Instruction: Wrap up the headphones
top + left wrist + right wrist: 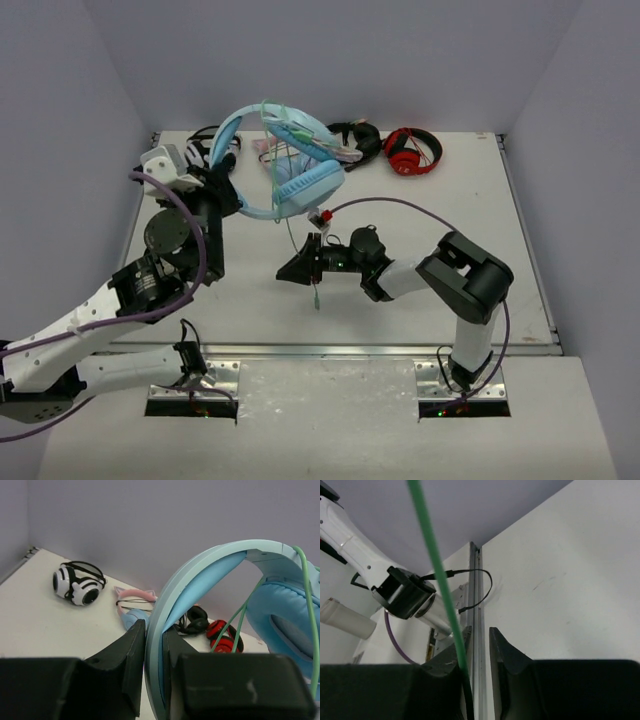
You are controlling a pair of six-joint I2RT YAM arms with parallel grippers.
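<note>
The light-blue headphones [300,185] are held up off the table at the back centre. My left gripper [222,190] is shut on their wide headband [210,565], which fills the gap between the jaws [155,630]. The pale-green cable [293,232] loops over the headband and hangs down to my right gripper [283,271], with its end dangling below. In the right wrist view the cable [432,545] lies against the inner edge of the left finger [462,640]. The right gripper [480,632] has its jaws a narrow gap apart, and the table rail shows through the gap.
Red-and-black headphones [413,152] and black ones [362,135] lie at the back of the table. Behind the raised headphones lie the small blue pair with a pink cat-ear band [132,597]. White-and-black headphones [77,585] sit at the back left. Walls enclose the table.
</note>
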